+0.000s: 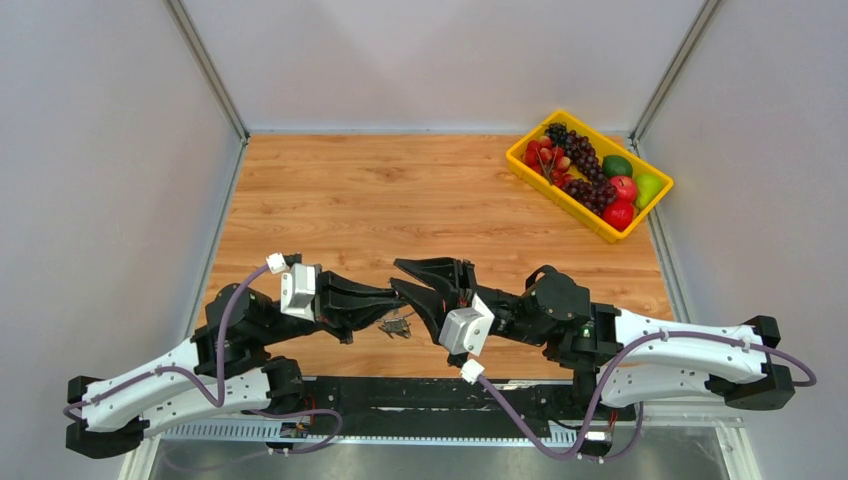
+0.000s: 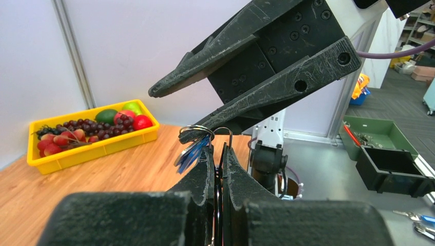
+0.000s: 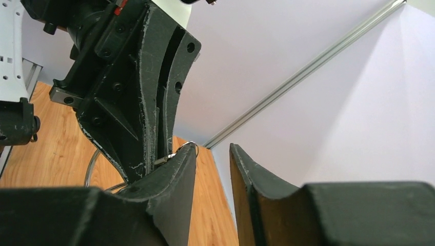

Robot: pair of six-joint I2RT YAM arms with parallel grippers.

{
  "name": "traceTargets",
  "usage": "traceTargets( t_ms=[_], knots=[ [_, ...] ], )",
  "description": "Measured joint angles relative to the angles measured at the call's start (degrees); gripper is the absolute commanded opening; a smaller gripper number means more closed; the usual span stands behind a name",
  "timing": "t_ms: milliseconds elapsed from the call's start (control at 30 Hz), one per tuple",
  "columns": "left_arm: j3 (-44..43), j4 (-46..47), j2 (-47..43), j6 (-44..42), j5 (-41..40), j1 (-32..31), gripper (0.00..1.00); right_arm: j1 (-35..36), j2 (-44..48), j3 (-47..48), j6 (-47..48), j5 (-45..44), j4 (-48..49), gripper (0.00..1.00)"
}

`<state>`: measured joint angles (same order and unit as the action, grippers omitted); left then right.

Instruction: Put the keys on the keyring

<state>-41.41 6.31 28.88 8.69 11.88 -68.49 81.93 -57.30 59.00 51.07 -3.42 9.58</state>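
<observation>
Silvery wire keyring clamped between closed fingers of left tool, poking up past its tips; blue-tagged keys dangling just beside those tips, touching one finger of right tool; right tool slightly open, gripping nothing; wooden worktop below both tools.

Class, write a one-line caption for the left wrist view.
Left tool shut on the keyring; open right tool at blue-tagged keys.

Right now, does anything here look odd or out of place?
Nothing spilled or broken. The fruit tray at the far right corner has nothing to do with the keys, and the right gripper has scratched fingers.
</observation>
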Motion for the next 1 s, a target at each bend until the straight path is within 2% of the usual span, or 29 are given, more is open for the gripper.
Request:
traceTargets(
  t_ms=[333, 800, 1000],
  knots=[
    [0.39, 0.24, 0.44, 0.02, -1.11, 0.22, 0.00, 0.00, 1.14, -0.02, -1.53, -3.85, -1.27, 0.47],
    [5.03, 1.16, -2.36, 0.04, -3.37, -0.13, 0.00, -0.09, 3.45, -0.04, -3.06, -4.87, -10.75, 0.55],
    [6.01, 5.97, -5.38, 0.33, -2.69, -0.90, 0.00, -2.10, 6.56, -0.07, -4.02, -8.55, -16.13, 0.59]
  ],
)
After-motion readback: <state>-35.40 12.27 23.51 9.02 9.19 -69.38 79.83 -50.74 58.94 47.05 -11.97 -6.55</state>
